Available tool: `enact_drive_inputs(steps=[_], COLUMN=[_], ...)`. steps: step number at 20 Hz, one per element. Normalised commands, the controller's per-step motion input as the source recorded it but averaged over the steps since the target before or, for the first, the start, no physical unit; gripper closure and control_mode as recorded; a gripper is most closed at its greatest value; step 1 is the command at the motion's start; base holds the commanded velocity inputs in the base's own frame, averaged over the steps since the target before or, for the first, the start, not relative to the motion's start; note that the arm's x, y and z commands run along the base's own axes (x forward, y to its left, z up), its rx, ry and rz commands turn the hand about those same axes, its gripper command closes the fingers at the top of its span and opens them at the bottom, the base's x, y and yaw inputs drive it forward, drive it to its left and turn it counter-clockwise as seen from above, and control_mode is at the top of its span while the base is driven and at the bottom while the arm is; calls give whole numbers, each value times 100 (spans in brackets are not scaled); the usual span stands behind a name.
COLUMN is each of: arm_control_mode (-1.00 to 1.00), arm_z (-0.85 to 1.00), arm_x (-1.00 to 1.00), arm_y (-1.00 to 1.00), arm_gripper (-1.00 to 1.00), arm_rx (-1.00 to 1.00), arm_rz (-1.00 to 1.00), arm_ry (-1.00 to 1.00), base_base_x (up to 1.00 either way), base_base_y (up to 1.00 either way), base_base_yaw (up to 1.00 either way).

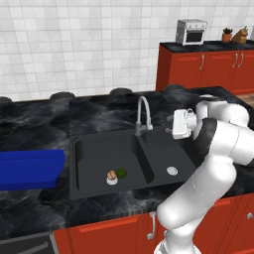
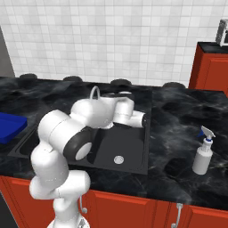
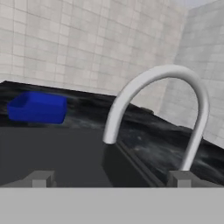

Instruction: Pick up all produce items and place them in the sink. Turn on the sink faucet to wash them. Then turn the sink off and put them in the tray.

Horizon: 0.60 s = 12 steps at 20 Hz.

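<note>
While my fingers (image 3: pixel 111 179) stand apart, the faucet (image 3: pixel 162 109) arches before them, tray (image 3: pixel 37 107) beyond, spray bottle (image 2: pixel 203 153) well right.

A white spray bottle (image 2: pixel 203 153) stands on the black marble tabletop (image 2: pixel 178 111); a toaster oven (image 1: pixel 191 31) tops red cabinets (image 1: pixel 208 69).

My arm (image 1: pixel 218 163) is glossy white, built of thick rounded tubular segments joined at bulbous elbows. Dark grey to black bands ring the joints; one wide band shows at my elbow joint (image 2: pixel 79 144). My wrist housing (image 1: pixel 182 123) is a boxy white block with small grey details on its face. My fingertips (image 3: pixel 40 178) are small, squared and dull grey. No cables, no screws, no markings discernible.
</note>
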Motion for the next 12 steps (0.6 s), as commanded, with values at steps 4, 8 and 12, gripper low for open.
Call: enact_drive_inputs(steps=[4, 8, 12], arm_control_mode=[-100, -100, -100], arm_z=[-24, -24, -16], arm_x=[39, 31, 32], arm_y=[-4, -3, -1], arm_gripper=[-100, -100, -100], arm_rx=[3, 2, 2], arm_rz=[7, 3, 0], arm_ry=[0, 0, 0], base_base_x=[0, 0, 0], base_base_y=[0, 0, 0], base_base_yaw=[0, 0, 0])
